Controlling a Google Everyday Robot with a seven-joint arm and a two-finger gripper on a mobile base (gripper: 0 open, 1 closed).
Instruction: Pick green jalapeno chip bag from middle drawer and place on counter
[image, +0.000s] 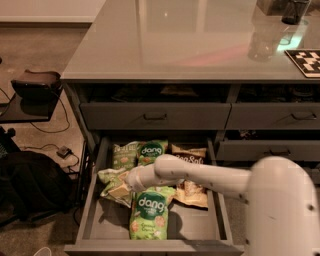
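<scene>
The middle drawer (93, 210) is pulled open below the counter (165, 45). Two pale yellow-green chip bags are at its left: one (121, 155) stands at the back, the other (111, 184) hangs crumpled from my gripper in front of it. My gripper (125, 184) reaches down from the white arm (200, 175) and is lifting the crumpled front bag. Its tip is buried against the bag.
Two darker green "dang" bags (149, 215) (152, 149) and a tan "Sea Salt" bag (189, 156) share the drawer. Narrower grey drawers with bar handles (155, 117) lie above and to the right. A clear cup (260, 45) and a checkered tag (306, 61) stand on the counter. A black bag (30, 185) and cables lie on the floor at left.
</scene>
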